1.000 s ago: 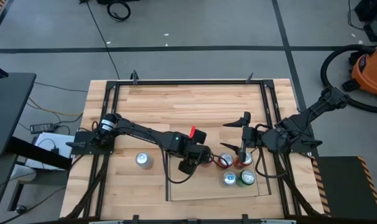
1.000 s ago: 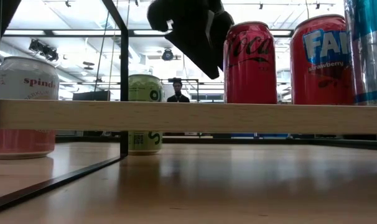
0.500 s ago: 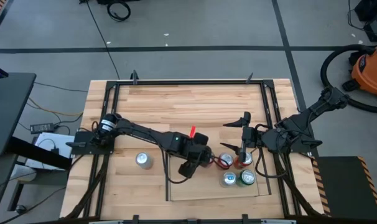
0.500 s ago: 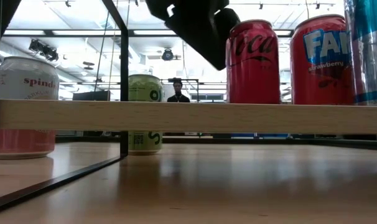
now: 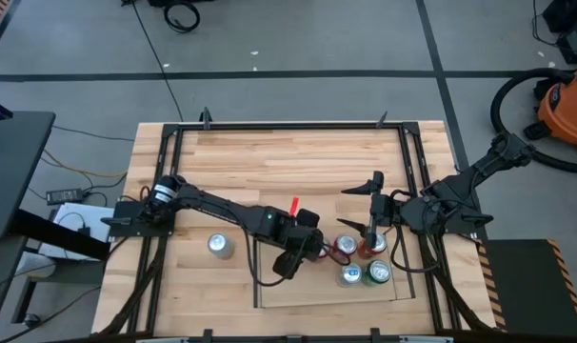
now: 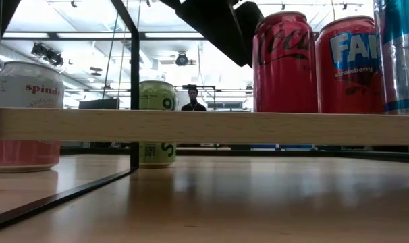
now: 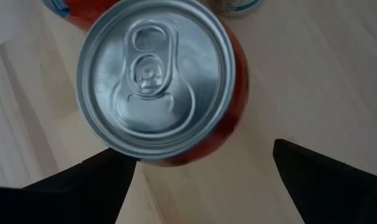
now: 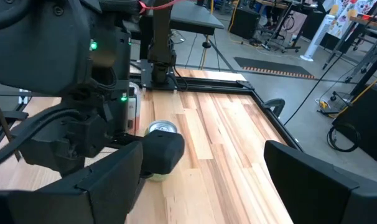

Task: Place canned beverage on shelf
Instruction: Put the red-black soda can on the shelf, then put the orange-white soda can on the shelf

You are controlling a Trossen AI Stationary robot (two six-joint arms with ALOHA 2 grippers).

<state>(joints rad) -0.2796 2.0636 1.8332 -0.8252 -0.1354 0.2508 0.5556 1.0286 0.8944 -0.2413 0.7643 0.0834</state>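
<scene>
Hovering left pincer seen spread wide, nothing held; red can upright on shelf, just right of it, axis vertical. Right pincer parked behind cans, also spread.

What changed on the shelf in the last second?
The left tool has backed off the red Coca-Cola can, open, leaving it upright on the shelf, now closer to the Fanta can. The right tool and the other cans stayed put.
</scene>
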